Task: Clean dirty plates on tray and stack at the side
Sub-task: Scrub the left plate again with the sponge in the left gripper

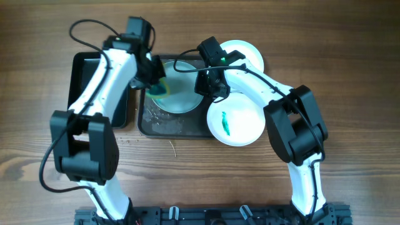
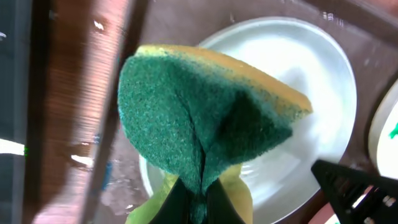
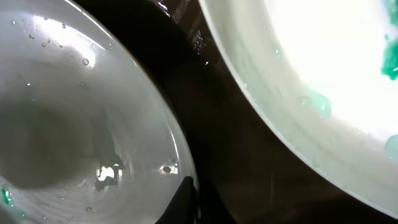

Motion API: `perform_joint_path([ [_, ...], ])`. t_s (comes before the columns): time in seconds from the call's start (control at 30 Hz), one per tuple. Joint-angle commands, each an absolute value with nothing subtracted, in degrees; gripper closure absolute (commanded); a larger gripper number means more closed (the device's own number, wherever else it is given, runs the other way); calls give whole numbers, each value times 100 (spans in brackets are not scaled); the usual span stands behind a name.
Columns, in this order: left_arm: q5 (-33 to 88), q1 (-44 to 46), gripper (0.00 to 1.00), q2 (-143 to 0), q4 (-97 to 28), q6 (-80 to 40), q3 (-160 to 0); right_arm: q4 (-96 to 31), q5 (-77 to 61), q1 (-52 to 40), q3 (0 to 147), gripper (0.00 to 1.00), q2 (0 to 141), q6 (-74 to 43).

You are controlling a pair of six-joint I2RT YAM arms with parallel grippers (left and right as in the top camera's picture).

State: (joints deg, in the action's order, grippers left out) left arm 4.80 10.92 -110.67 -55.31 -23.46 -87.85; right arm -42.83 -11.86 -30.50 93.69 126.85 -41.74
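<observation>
Far plate [image 1: 247, 53] plain white, past the tray's [image 1: 169, 128] far right corner; middle plate [image 1: 184, 94] at tray centre, wet, faint teal trace; near plate [image 1: 240, 125] smeared teal, overhanging right edge; no stack yet; left gripper [image 2: 196, 205] clamped on sponge [image 2: 199, 118] over middle plate; right gripper [image 1: 215, 87] closed on its rim

green-and-yellow sponge [image 2: 205, 118] folded, scrub side out, centre of left-wrist view, glossy black container [image 1: 78, 81] upper left overhead, brown wood-grain surface [image 1: 350, 62] underneath

Overhead camera looks straight down on the whole table [image 1: 37, 94]. Both wrist cameras look down from very close on the same middle plate [image 1: 184, 97].
</observation>
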Motion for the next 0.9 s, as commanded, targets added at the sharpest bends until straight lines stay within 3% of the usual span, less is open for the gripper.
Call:
perform_joint_path([
  [0.0, 567, 1345, 96, -11043, -5253, -2493, -8405, -4372, -967, -3020, 9297, 96, 12814, -4021],
  [0.33, -108, 1321, 96, -11048, -3704, -2353, -6978, -4353, -969, -3020, 9297, 96, 12814, -3854],
  [0.6, -360, 1323, 96, -11048, -2864, -333, -6775, -4335, -965, -3020, 9297, 96, 12814, -3854],
  [0.87, -1400, 1337, 96, -11048, -1894, -373, -6775, -4298, -969, -3020, 9253, 96, 12814, -3789],
])
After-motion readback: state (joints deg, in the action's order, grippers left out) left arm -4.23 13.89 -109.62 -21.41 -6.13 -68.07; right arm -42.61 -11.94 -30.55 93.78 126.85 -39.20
